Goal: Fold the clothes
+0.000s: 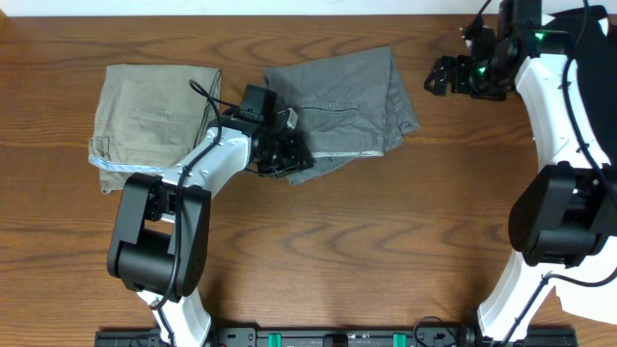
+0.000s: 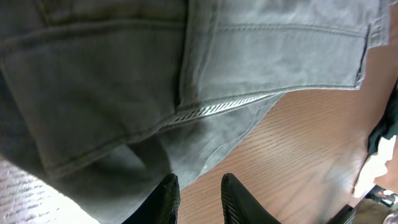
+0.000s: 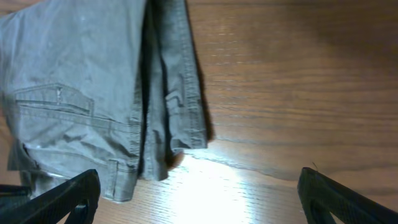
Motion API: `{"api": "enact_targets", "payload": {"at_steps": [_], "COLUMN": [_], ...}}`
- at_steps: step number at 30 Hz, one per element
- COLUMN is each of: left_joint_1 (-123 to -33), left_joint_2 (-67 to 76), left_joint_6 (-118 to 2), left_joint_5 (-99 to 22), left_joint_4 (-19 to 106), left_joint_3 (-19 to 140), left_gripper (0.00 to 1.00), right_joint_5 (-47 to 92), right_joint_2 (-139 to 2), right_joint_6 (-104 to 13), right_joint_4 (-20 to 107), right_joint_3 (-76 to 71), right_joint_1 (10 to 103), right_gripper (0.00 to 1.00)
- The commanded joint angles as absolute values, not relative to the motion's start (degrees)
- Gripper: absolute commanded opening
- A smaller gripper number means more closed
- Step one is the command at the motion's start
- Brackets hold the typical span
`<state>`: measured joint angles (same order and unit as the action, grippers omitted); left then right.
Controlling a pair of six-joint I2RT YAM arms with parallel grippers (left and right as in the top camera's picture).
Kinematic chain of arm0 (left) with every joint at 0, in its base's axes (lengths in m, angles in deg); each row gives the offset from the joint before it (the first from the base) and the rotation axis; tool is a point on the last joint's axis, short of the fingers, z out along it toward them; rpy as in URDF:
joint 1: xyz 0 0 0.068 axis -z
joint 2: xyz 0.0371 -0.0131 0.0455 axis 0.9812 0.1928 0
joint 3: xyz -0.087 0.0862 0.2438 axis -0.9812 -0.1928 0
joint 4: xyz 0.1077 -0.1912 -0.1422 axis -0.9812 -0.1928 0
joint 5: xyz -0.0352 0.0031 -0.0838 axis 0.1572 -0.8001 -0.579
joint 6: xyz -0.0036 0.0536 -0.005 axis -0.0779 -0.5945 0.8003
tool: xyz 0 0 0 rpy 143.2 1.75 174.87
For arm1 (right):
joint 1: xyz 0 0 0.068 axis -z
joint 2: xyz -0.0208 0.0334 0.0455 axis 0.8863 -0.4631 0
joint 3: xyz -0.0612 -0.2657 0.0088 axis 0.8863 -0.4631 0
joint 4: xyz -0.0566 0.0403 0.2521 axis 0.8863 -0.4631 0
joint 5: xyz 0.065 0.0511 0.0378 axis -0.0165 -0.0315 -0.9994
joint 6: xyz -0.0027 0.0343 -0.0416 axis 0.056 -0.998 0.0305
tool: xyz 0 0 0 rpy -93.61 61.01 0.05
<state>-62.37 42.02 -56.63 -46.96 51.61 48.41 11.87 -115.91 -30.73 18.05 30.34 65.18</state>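
We saw the grey shorts (image 1: pixel 337 96) lying on the table (image 1: pixel 386 241), loosely folded, towards its far side. The olive-khaki shorts (image 1: pixel 149 111) lay folded near them on the left. The left gripper (image 1: pixel 281 159) was low at the near edge of the grey shorts. Its jaws stood only a little apart, with bare wood in the gap and no cloth pinched. The right gripper (image 1: pixel 448 77) hung over the wood to the right of the grey shorts, jaws spread fully, grasping nothing.

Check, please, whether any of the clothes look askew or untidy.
The grey shorts lie tilted, their layers staggered unevenly along the lower edge near the left gripper. The olive shorts sit squarer, pale lining showing at one corner.
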Motion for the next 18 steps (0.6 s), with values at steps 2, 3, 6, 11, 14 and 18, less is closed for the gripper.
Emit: {"api": "enact_targets", "payload": {"at_steps": [2, 3, 6, 11, 14, 18], "left_joint_1": [-62.41, -62.41, -62.41, -62.41, -62.41, -62.41], "left_joint_2": [42.41, 42.44, 42.68, 42.85, 42.85, 42.85], "left_joint_6": [-56.15, -56.15, -56.13, -56.13, -56.13, -56.13], "left_joint_5": [-47.90, -47.88, -47.88, -47.79, -46.43, -44.88], "left_joint_4": [52.86, 53.38, 56.16, 59.96, 60.09, 60.18], "left_joint_3": [46.71, 46.14, 44.02, 40.76, 40.28, 40.21], "left_gripper": [0.25, 0.25, 0.25, 0.25, 0.25, 0.25], "right_joint_5": [11.02, 11.02, 10.88, 9.09, 4.33, 2.89], "right_joint_2": [-117.42, -118.01, -119.84, -123.25, -124.52, -124.65], "right_joint_6": [-29.66, -29.66, -29.64, -29.29, -27.43, -27.11], "right_joint_4": [17.52, 17.37, 16.85, 16.47, 16.32, 15.86], "right_joint_3": [29.84, 29.75, 29.70, 29.68, 29.68, 29.66], "right_joint_1": [62.38, 61.77, 60.10, 57.66, 56.72, 56.32], "right_gripper": [0.99, 0.98, 0.93, 0.84, 0.81, 0.80]}}
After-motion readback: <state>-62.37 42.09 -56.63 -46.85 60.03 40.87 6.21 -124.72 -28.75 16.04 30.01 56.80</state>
